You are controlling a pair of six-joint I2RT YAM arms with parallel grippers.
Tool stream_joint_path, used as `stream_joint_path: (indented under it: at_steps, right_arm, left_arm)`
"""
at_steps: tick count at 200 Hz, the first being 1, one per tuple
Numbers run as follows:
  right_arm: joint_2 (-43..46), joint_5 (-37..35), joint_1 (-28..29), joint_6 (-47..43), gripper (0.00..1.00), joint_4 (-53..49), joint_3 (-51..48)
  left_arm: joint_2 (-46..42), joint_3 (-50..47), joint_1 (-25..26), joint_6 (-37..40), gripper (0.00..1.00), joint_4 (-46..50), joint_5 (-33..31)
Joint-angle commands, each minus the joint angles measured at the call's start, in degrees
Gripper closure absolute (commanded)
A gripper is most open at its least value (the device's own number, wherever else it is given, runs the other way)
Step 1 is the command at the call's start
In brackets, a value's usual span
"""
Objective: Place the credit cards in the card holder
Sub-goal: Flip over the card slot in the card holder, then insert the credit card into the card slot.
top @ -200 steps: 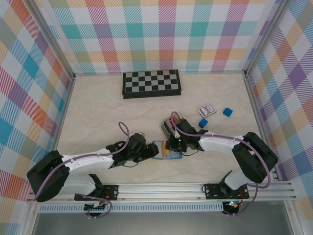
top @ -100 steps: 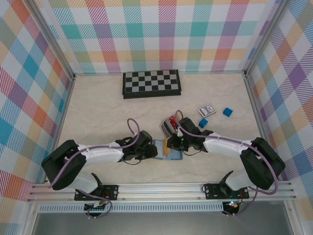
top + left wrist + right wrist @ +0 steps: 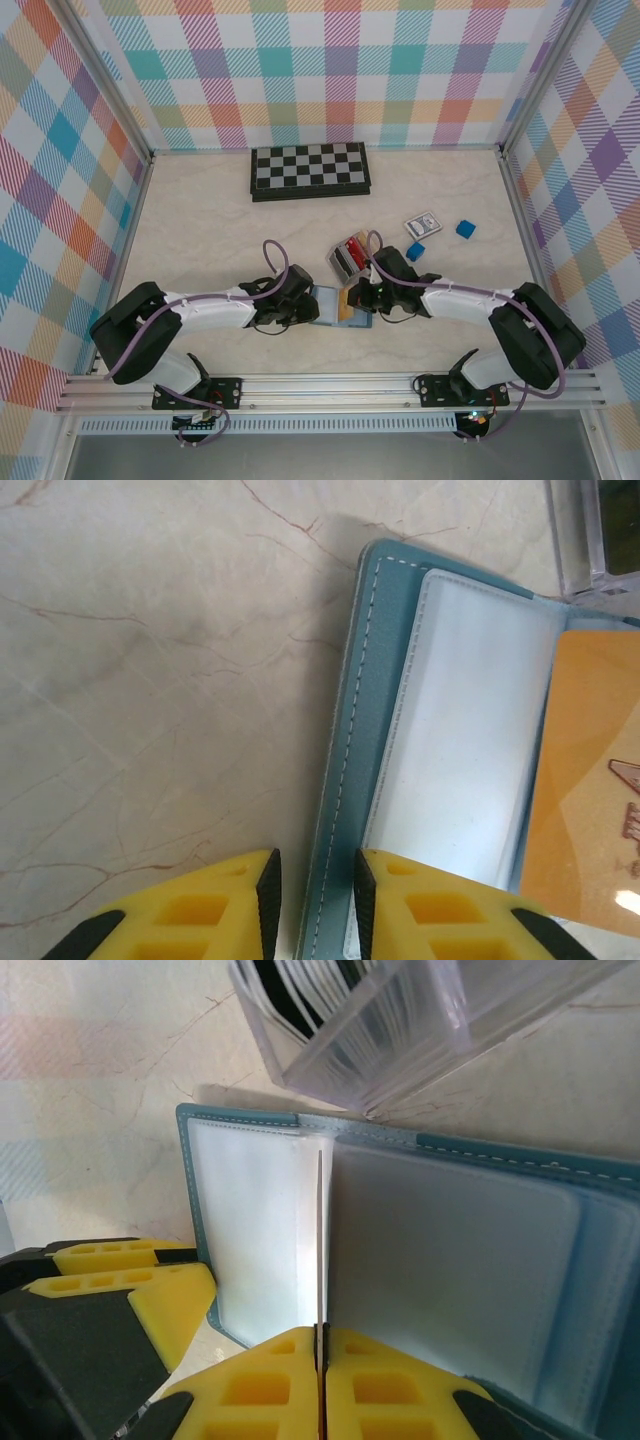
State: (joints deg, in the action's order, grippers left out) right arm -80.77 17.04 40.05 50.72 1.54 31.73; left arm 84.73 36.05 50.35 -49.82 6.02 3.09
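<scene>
Plaid walls, marble tabletop, chessboard at 12 o'clock; left gripper sits part open around the card holder's edge, right gripper clamps an orange credit card.

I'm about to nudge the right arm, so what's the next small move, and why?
Probably ease the right gripper forward so the orange card slides into a pocket of the card holder: the card is pinched edge-on over the open pockets, and the left gripper sits part open around the teal cover's edge.
</scene>
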Motion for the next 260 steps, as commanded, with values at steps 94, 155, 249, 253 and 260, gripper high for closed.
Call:
stream_joint_path:
  at_steps: [94, 155, 249, 253, 260]
  right_arm:
    - [-6.2, 4.8, -0.1, 3.8, 0.93, 13.1, -4.5]
    - [-0.6, -1.1, -0.1, 4.6, 0.93, 9.6, -8.4]
    - [-8.3, 3.1, 1.0, 5.5, 0.93, 17.2, -4.5]
    - [-8.6, 3.3, 1.0, 5.4, 0.93, 17.2, -4.3]
    - [-9.2, 4.0, 1.0, 5.2, 0.93, 17.4, -4.0]
  left_arm:
    - [2.7, 0.5, -0.3, -0.5, 0.75, -0.4, 3.0]
    - [1.5, -0.1, -0.3, -1.3, 0.77, 0.7, 2.1]
    - [3.1, 0.1, -0.3, -1.1, 0.78, 0.7, 3.4]
    - [3.0, 0.0, -0.3, -1.1, 0.78, 0.7, 3.3]
    - [2.9, 0.0, -0.3, -1.1, 0.78, 0.9, 3.2]
